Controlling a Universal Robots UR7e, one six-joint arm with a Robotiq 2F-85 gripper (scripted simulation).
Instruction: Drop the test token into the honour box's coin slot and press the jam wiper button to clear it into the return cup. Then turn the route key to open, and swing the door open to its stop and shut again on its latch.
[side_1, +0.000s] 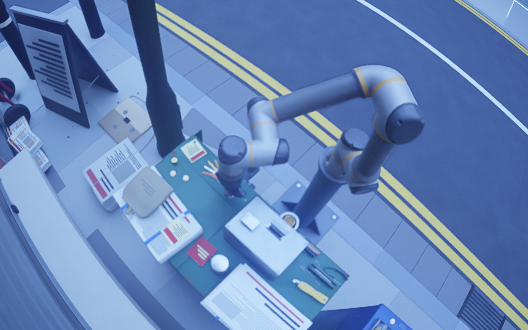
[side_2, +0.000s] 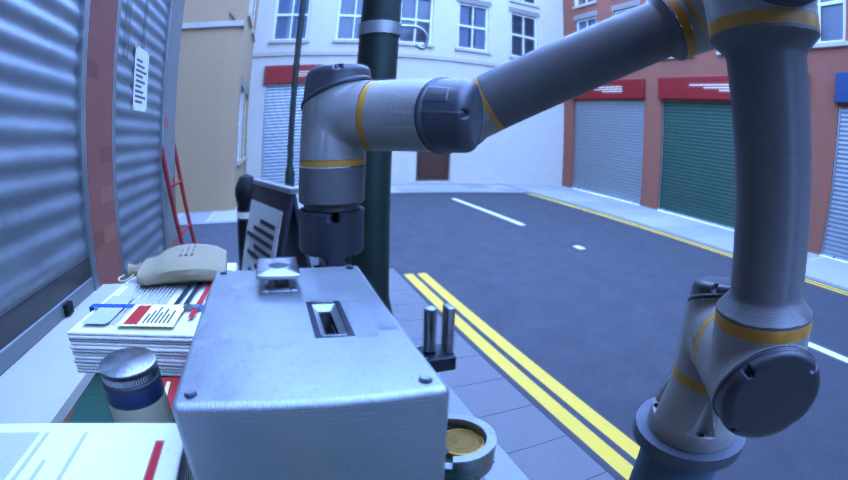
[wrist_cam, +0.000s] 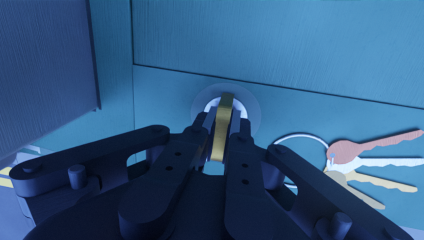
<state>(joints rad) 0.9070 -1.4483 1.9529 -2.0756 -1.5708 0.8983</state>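
My gripper (wrist_cam: 221, 125) reaches down behind the far face of the grey honour box (side_1: 265, 235), where it is closed on the brass route key (wrist_cam: 221, 131) that sits in a round lock plate on the green surface beside the box. The key's bow stands upright between the fingers. On top of the box are the coin slot (side_2: 327, 318) and the jam wiper button (side_2: 277, 270). The return cup (side_2: 467, 443) at the box's right side holds a brass token. From the second side camera the box hides the fingers.
A stack of newspapers (side_2: 140, 333) with a beige handset (side_2: 178, 264) on it lies left of the box. A blue-banded canister (side_2: 134, 383) stands at the front left. A printed bunch of keys (wrist_cam: 366, 163) lies flat on the green mat. A dark lamp post (side_1: 155, 75) rises behind.
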